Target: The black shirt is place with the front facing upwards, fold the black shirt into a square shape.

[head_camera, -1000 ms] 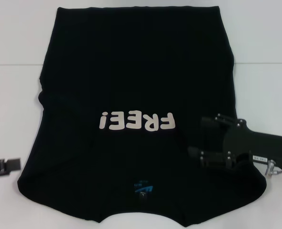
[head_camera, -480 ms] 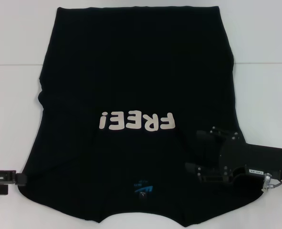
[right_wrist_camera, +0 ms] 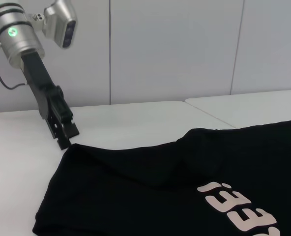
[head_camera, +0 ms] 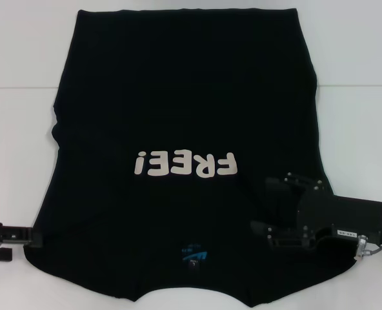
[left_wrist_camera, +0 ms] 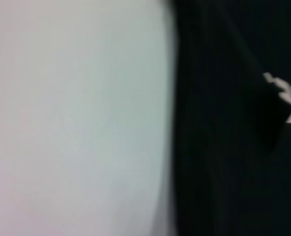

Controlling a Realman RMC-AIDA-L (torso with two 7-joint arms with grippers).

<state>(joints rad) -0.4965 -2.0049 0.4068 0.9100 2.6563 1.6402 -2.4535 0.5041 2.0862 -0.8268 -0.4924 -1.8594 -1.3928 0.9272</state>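
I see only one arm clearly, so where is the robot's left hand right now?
In the head view the left hand sits low on the robot's left, at the edge of the black shirt on the white table.

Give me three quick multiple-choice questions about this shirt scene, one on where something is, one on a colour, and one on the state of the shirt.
1. Where is the left hand?
A. at the shirt's near left corner
B. on the lettering
C. at the far hem

2. What colour is the lettering?
A. red
B. white
C. yellow

3. How does the shirt lie?
A. folded into a square
B. bunched in a heap
C. spread flat, front up

Answers:
1 A: the left hand sits at the near left edge of the black shirt; the right hand is over the shirt's right side.
2 B: the lettering is white.
3 C: the print faces up and no fold shows.
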